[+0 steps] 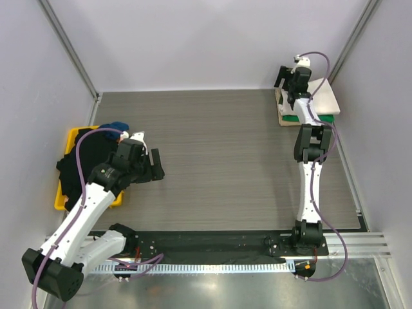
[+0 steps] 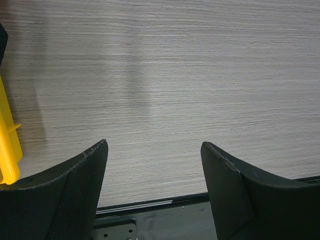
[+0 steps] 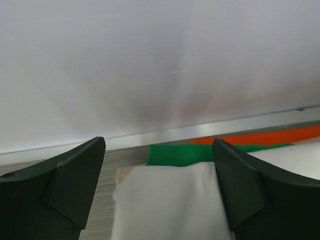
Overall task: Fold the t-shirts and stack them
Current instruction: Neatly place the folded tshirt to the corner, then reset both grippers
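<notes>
A heap of black t-shirts with a blue one on top lies in and over the yellow tray at the left. A folded stack stands at the far right: a cream t-shirt on top of a bright green one. In the right wrist view the cream shirt lies over the green one, with an orange cloth behind. My right gripper is open and empty just above the stack's left edge. My left gripper is open and empty over bare table beside the tray.
The yellow tray sits by the left wall; its edge shows in the left wrist view. A folded tan t-shirt lies at the bottom of the stack, close to the back and right walls. A black rail runs along the near edge.
</notes>
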Controlling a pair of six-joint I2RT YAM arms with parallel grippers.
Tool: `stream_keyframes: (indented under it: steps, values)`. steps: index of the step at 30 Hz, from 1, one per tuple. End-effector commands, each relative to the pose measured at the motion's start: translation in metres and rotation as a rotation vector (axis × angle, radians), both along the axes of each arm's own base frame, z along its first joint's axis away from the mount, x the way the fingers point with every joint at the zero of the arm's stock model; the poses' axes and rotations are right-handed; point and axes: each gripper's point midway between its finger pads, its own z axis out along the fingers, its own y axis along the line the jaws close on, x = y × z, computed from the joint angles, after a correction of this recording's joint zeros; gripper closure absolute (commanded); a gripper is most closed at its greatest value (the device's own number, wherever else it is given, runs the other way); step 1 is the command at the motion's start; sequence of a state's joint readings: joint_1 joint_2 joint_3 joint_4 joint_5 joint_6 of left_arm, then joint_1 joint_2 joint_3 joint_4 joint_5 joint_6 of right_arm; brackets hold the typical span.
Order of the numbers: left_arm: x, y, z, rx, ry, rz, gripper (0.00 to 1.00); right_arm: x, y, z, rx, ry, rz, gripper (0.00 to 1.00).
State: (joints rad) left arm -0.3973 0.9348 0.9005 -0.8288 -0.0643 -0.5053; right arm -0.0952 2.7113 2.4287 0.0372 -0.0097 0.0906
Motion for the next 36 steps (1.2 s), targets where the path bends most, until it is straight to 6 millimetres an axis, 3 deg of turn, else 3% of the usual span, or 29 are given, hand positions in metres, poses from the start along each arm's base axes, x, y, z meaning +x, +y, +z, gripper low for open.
stream_keyframes:
  steps: [1, 4, 5, 6, 7, 8, 10, 11, 12, 13, 14, 15, 16, 17, 18, 19, 21, 22, 24, 25, 26, 27, 28, 29, 30, 31, 33, 34, 36]
  values:
    - [0.002, 0.003, 0.007, 0.000, -0.036, 0.024, 0.24, 0.013, 0.046, 0.066, -0.033, -0.162, 0.109, 0.05]
    - [0.002, 0.002, 0.007, 0.000, -0.035, 0.020, 0.24, 0.011, 0.066, 0.121, -0.045, -0.284, 0.142, 0.03]
    - [0.001, 0.002, 0.008, -0.001, -0.035, 0.019, 0.24, 0.004, 0.068, 0.160, -0.055, -0.345, 0.135, 0.02]
    - [0.001, 0.002, 0.008, -0.001, -0.039, 0.020, 0.23, 0.000, 0.069, 0.176, -0.061, -0.373, 0.126, 0.01]
    - [0.000, 0.002, 0.008, 0.000, -0.039, 0.018, 0.23, -0.006, 0.068, 0.205, -0.066, -0.429, 0.112, 0.00]
    - [0.000, 0.002, 0.009, 0.000, -0.044, 0.017, 0.23, -0.020, 0.067, 0.249, -0.055, -0.496, 0.096, 0.00]
    - [0.000, 0.003, 0.013, 0.000, -0.061, 0.023, 0.22, -0.038, 0.068, 0.293, -0.018, -0.563, 0.085, 0.00]
    - [0.000, 0.004, 0.014, 0.001, -0.066, 0.026, 0.21, -0.060, 0.072, 0.333, 0.020, -0.615, 0.090, 0.00]
    - [0.001, 0.004, 0.015, 0.002, -0.070, 0.027, 0.21, -0.074, 0.073, 0.359, 0.047, -0.648, 0.093, 0.00]
    - [0.000, 0.005, 0.016, 0.000, -0.074, 0.028, 0.20, -0.081, 0.074, 0.357, 0.075, -0.616, 0.093, 0.00]
    - [0.000, 0.005, 0.017, 0.001, -0.078, 0.027, 0.19, -0.096, 0.076, 0.371, 0.106, -0.618, 0.098, 0.00]
    - [0.000, 0.006, 0.018, 0.002, -0.083, 0.030, 0.17, -0.125, 0.112, 0.380, 0.205, -0.586, 0.190, 0.00]
    - [0.000, 0.007, 0.020, 0.003, -0.090, 0.032, 0.16, -0.145, 0.124, 0.384, 0.263, -0.565, 0.220, 0.00]
    - [0.000, 0.007, 0.019, 0.006, -0.089, 0.032, 0.15, -0.163, 0.137, 0.381, 0.328, -0.538, 0.245, 0.00]
    - [0.000, 0.008, 0.020, 0.007, -0.094, 0.034, 0.12, -0.183, 0.168, 0.371, 0.405, -0.493, 0.295, 0.00]
    - [0.000, 0.011, 0.022, 0.013, -0.103, 0.044, 0.10, -0.221, 0.177, 0.353, 0.421, -0.440, 0.280, 0.00]
    - [0.000, 0.015, 0.024, 0.025, -0.115, 0.063, 0.02, -0.265, 0.209, 0.323, 0.399, -0.377, 0.305, 0.00]
    - [0.002, 0.021, 0.024, 0.045, -0.124, 0.086, 0.00, -0.305, 0.237, 0.286, 0.373, -0.304, 0.334, 0.00]
    - [0.002, 0.023, 0.028, 0.050, -0.138, 0.098, 0.00, -0.343, 0.254, 0.251, 0.378, -0.232, 0.352, 0.00]
    - [0.002, 0.026, 0.029, 0.057, -0.146, 0.110, 0.00, -0.370, 0.276, 0.200, 0.399, -0.095, 0.389, 0.00]
    - [0.003, 0.032, 0.033, 0.070, -0.172, 0.137, 0.00, -0.392, 0.275, 0.199, 0.438, -0.084, 0.393, 0.00]
    - [0.003, 0.036, 0.034, 0.079, -0.186, 0.153, 0.00, -0.409, 0.278, 0.165, 0.438, 0.002, 0.398, 0.00]
    - [0.008, 0.039, 0.040, 0.078, -0.231, 0.171, 0.00, -0.429, 0.282, 0.144, 0.435, 0.078, 0.412, 0.00]
    - [0.009, 0.053, 0.039, 0.119, -0.258, 0.228, 0.00, -0.451, 0.290, 0.142, 0.492, 0.102, 0.437, 0.00]
    - [0.006, 0.059, 0.046, 0.107, -0.295, 0.264, 0.00, -0.469, 0.293, 0.115, 0.491, 0.170, 0.450, 0.00]
    - [0.005, 0.062, 0.051, 0.100, -0.319, 0.284, 0.00, -0.485, 0.296, 0.102, 0.501, 0.223, 0.472, 0.00]
    - [-0.001, 0.061, 0.058, 0.057, -0.373, 0.277, 0.00, -0.518, 0.306, 0.093, 0.555, 0.278, 0.542, 0.00]
    - [0.001, 0.059, 0.060, 0.038, -0.404, 0.264, 0.00, -0.530, 0.304, 0.070, 0.549, 0.323, 0.543, 0.00]
    - [-0.004, 0.058, 0.066, 0.004, -0.449, 0.251, 0.00, -0.551, 0.305, 0.051, 0.579, 0.377, 0.545, 0.00]
